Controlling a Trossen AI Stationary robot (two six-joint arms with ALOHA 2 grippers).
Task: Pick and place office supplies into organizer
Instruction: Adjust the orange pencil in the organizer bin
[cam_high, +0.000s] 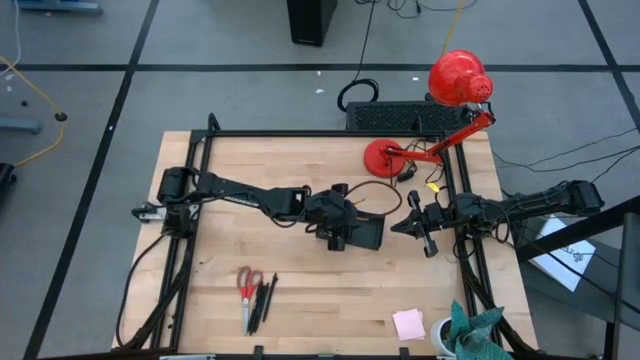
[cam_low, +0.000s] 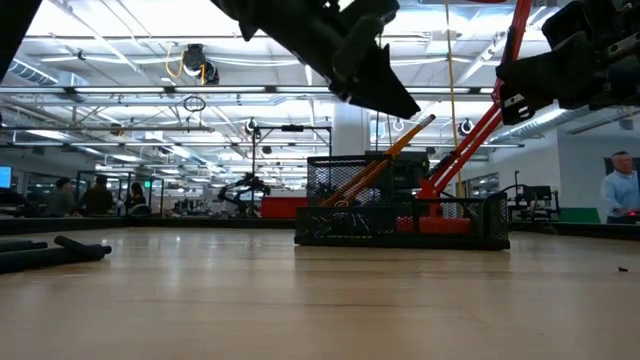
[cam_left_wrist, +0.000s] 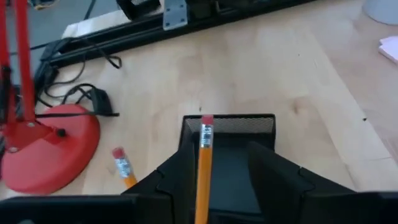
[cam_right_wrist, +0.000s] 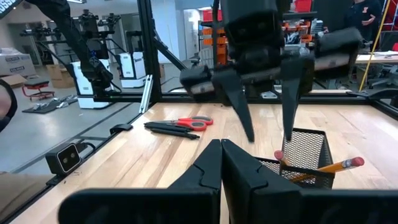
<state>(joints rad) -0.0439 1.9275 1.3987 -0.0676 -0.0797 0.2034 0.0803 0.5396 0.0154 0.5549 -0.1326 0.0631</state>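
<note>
Above black mesh organizer, left gripper fingers apart; orange pencils leaning inside; right gripper fingers together.

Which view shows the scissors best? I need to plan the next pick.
The high view: the scissors lie near the table's front edge beside the pens, fully visible from above. The right wrist view shows them far off; the other views miss them.

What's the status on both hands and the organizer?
Left hand open above organizer, holding nothing. Right hand shut, empty, parked beside it. Two pencils leaning in organizer. Scissors and pens on table; nothing blocking.
</note>
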